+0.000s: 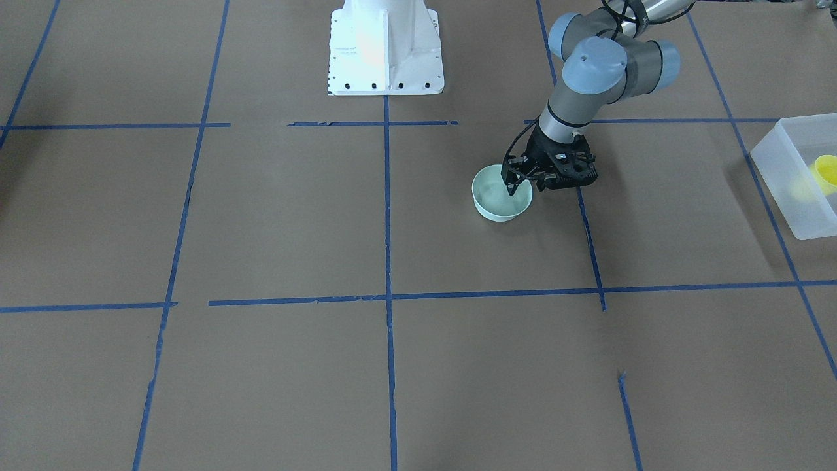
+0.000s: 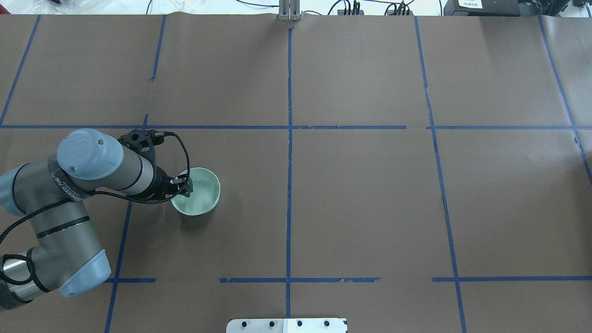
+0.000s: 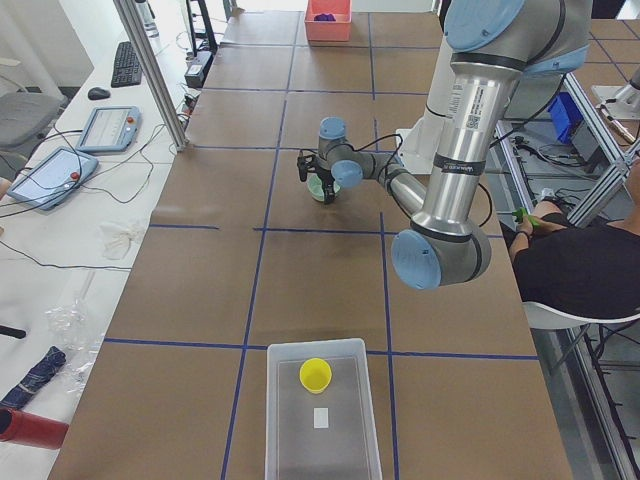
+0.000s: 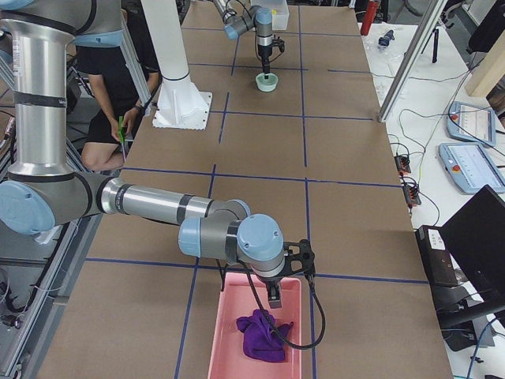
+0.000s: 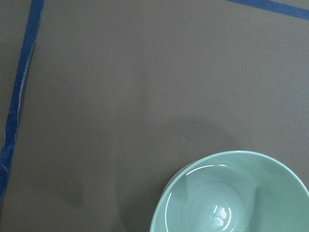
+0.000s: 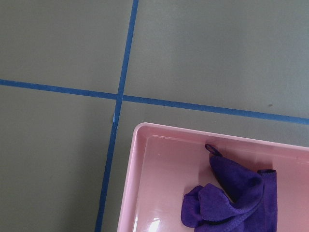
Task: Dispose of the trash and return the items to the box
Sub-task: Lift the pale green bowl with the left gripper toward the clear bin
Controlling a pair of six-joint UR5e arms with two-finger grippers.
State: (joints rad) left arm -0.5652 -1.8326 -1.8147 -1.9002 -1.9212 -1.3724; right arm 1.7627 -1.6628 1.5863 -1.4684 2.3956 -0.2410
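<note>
left hand [image 1: 512,188] is down on the mint bowl [image 1: 495,207], mid-desk [image 1: 261,216], fingers astride its rim, still mostly open. yellow cup [image 3: 315,375] sits in the box [image 3: 345,440]. right hand [image 4: 274,298] hangs over a pink tray [image 4: 217,339], its state can't be told.

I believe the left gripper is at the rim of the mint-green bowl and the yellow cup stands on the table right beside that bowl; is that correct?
Not quite. The left gripper is at the mint-green bowl rim, but the yellow cup is inside the translucent bin, far from the bowl, as the exterior left view shows.
</note>
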